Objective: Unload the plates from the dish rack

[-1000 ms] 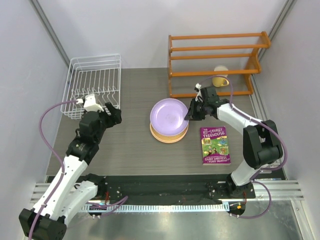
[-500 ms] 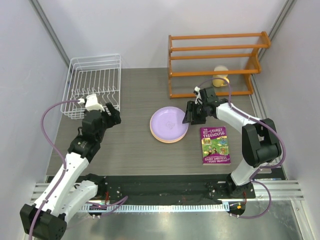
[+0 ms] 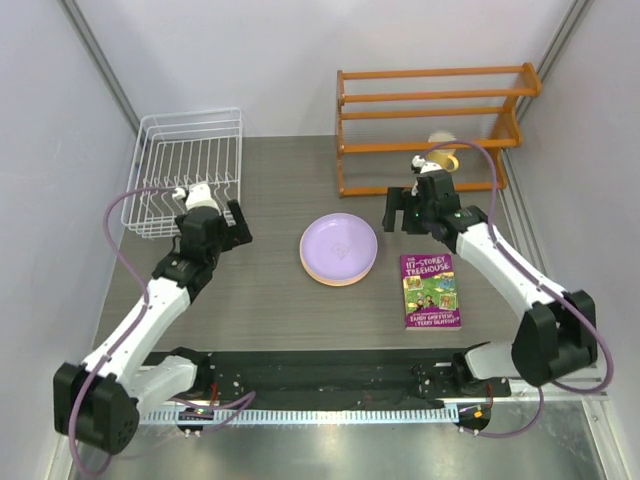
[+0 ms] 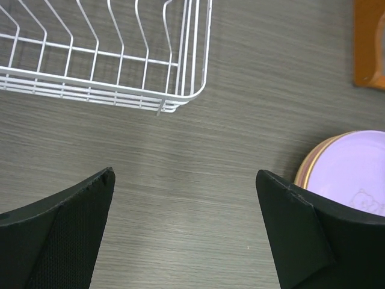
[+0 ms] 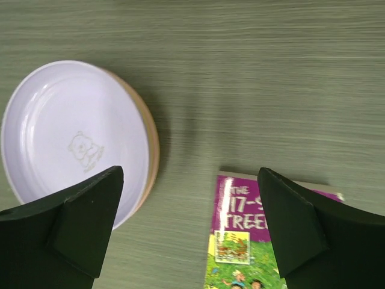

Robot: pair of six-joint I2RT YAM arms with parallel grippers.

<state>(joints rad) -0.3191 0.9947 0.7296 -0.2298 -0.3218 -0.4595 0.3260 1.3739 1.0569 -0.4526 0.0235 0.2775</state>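
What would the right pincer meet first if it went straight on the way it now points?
The right pincer would probably meet the bare table first, between the lavender plate and the purple book; depth is unclear.

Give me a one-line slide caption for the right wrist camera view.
Open right gripper above the table, between the lavender plate stacked on an orange-yellow plate and the purple book.

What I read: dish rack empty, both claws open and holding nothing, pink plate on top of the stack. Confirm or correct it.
The top plate is lavender, not pink, as the top external view shows. The rest stands: dish rack empty, left claw and right claw open and holding nothing.
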